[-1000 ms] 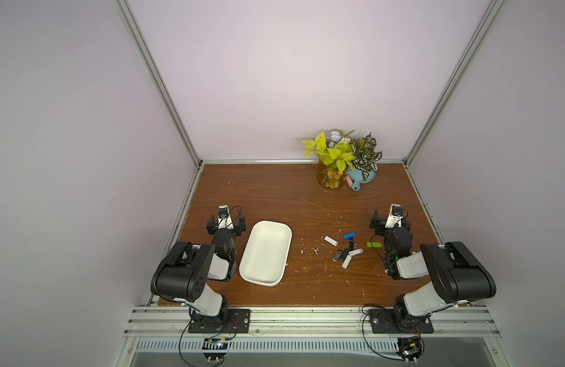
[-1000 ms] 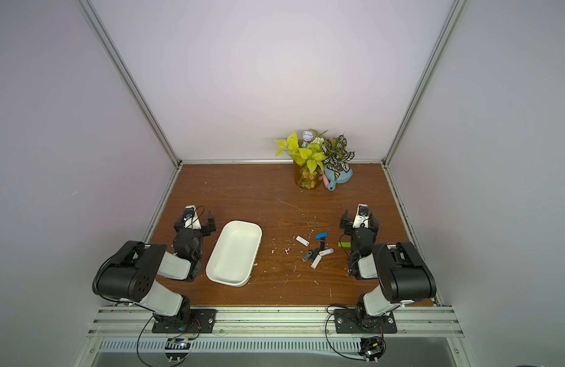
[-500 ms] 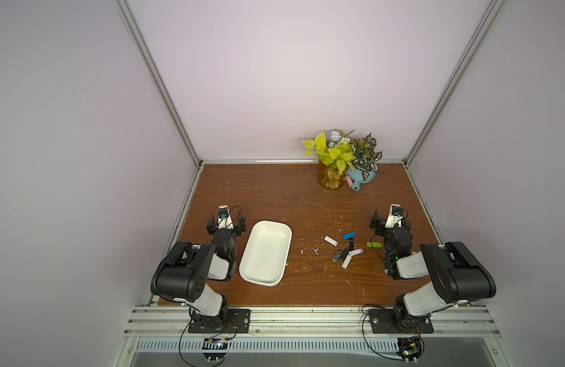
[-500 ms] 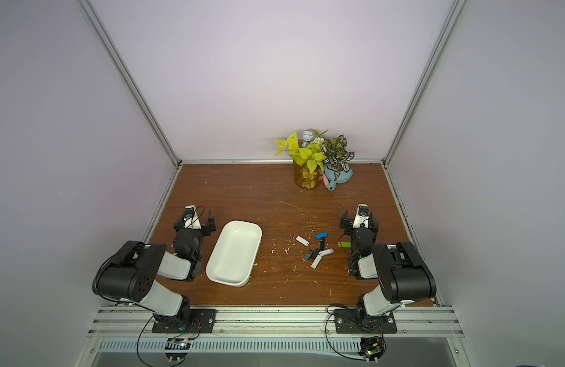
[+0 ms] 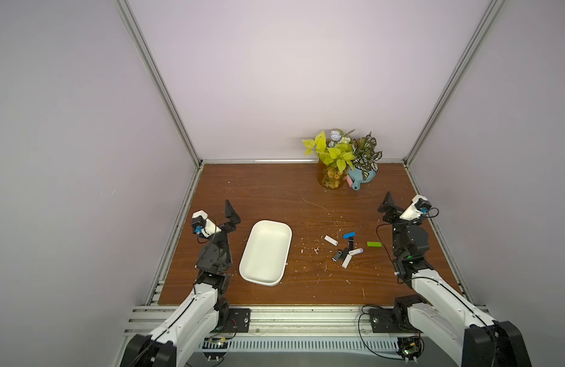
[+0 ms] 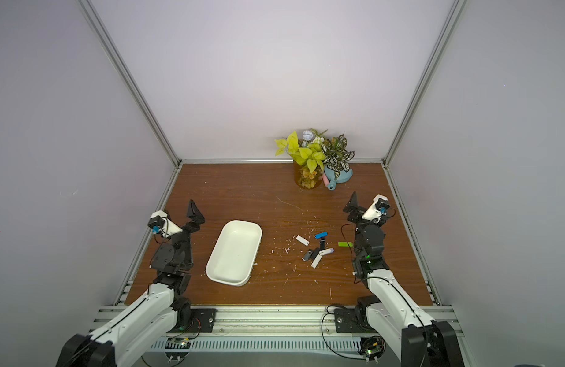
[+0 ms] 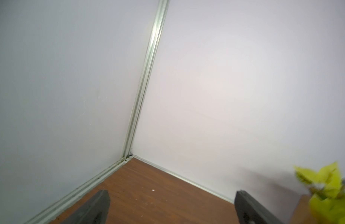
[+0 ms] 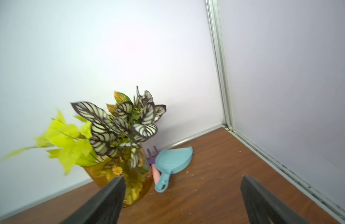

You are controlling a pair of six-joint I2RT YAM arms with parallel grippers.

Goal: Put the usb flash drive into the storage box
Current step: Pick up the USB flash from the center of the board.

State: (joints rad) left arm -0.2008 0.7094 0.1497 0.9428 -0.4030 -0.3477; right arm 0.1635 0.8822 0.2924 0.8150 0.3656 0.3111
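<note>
Left claw (image 7: 170, 208), right claw (image 8: 182, 199): spread wide, empty, raised off brown wooden counter (image 5: 274, 197). Small mixed-colour plastic usb flash drives (image 5: 346, 261): clustered on counter, apart from shallow white plastic storage box (image 5: 265, 254). Risk: overlapping drives, two pinched together.

Both top views are looking steeply down from high above the table (image 5: 274, 197) edge farthest from the vase (image 5: 331, 182), sharing the whole table, storage box (image 5: 265, 254) included. The right wrist camera is facing the vase from low and near. The left wrist camera is facing the back corner left of it, catching only its leaves (image 7: 326, 180).
</note>
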